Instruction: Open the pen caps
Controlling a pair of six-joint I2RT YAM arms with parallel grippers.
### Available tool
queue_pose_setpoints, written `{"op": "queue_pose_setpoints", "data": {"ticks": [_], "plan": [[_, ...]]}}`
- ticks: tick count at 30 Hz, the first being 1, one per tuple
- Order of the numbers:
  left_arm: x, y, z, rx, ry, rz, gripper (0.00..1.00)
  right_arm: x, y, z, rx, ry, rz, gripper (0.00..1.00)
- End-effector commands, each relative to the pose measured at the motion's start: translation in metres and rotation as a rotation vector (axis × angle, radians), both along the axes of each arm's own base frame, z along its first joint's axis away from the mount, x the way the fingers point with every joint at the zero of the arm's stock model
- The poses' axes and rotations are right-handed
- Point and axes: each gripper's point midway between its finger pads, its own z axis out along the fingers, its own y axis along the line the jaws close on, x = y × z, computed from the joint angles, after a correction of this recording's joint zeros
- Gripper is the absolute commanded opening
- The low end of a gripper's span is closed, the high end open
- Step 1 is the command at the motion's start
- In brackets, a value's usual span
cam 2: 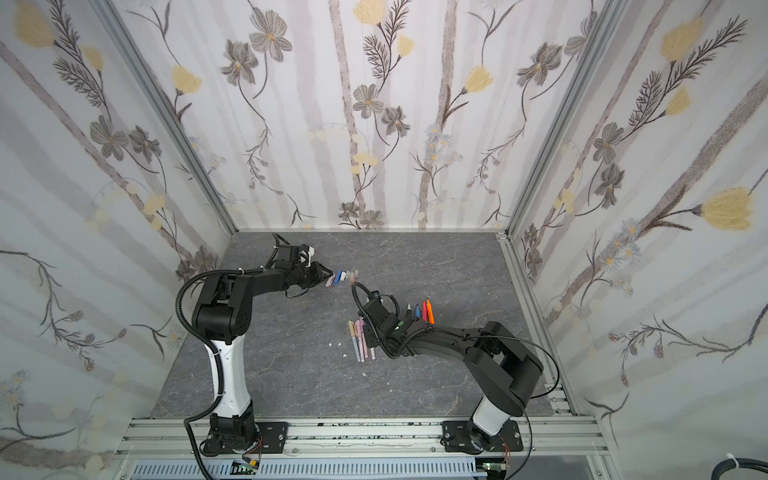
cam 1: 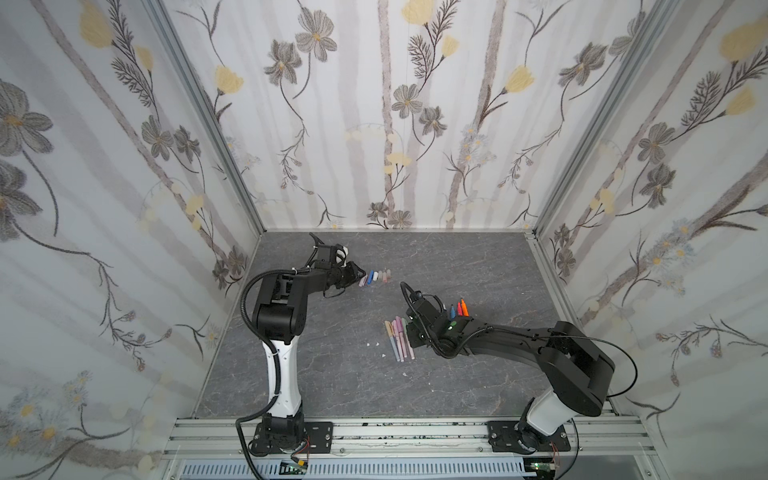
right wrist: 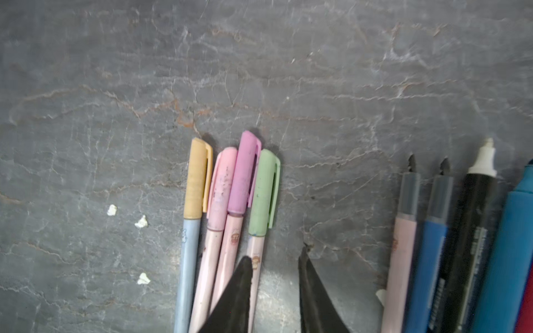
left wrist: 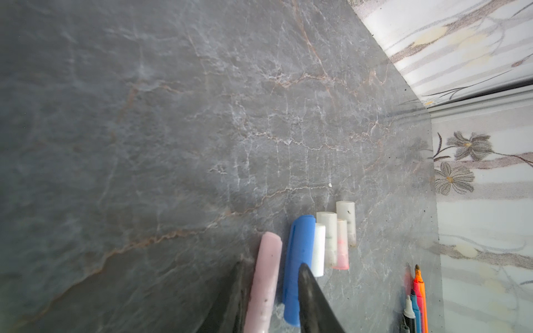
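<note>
The left claw (left wrist: 271, 265) sits low at the row of loose caps (cam 1: 376, 276), toward 11 o'clock from the middle of the table (cam 1: 332, 374). Its jaws stand a narrow way apart and, as far as the wrist view shows, pinch nothing. The loose pink cap (left wrist: 266, 276) lies flat on the table between them, and one finger hangs over the blue cap (left wrist: 300, 245) just beside it. The caps lie side by side and parallel, well apart from the pens. That reads as a drop-off spot, chosen so that pulled caps do not get mixed in with the work.

The right claw (right wrist: 274, 262) hovers over the four capped pens (cam 1: 398, 338) near the table middle. Its jaws are narrowly apart and empty, with bare table between the tips. One finger overlaps the barrel under the green cap (right wrist: 264, 190); that pen is outermost in the bunch, so probably the easiest to take next. The uncapped pens (cam 1: 457, 309) lie at 2 o'clock from the bunch, tips bare, apparently set aside as done. Four caps look still to be pulled. The barrels touch, so a grasp may nudge the neighbours
</note>
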Motion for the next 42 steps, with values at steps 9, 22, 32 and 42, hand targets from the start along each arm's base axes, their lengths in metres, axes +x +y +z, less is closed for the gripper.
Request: {"op": "queue_pose_setpoints", "data": {"ticks": [9, 22, 32, 42], "plan": [[-0.004, 0.013, 0.067, -0.032, -0.113, 0.053, 0.34, -0.007, 0.009, -0.013, 0.001, 0.042, 0.0, 0.29], [-0.031, 0.021, 0.128, -0.059, -0.237, 0.092, 0.7, -0.02, 0.01, -0.036, -0.019, 0.088, 0.01, 0.27], [-0.059, 0.026, 0.17, -0.153, -0.347, 0.146, 1.0, -0.026, 0.004, -0.049, -0.047, 0.108, 0.01, 0.23], [-0.084, 0.009, 0.176, -0.146, -0.353, 0.083, 1.0, -0.03, -0.009, -0.049, -0.071, 0.101, 0.003, 0.06]]}}
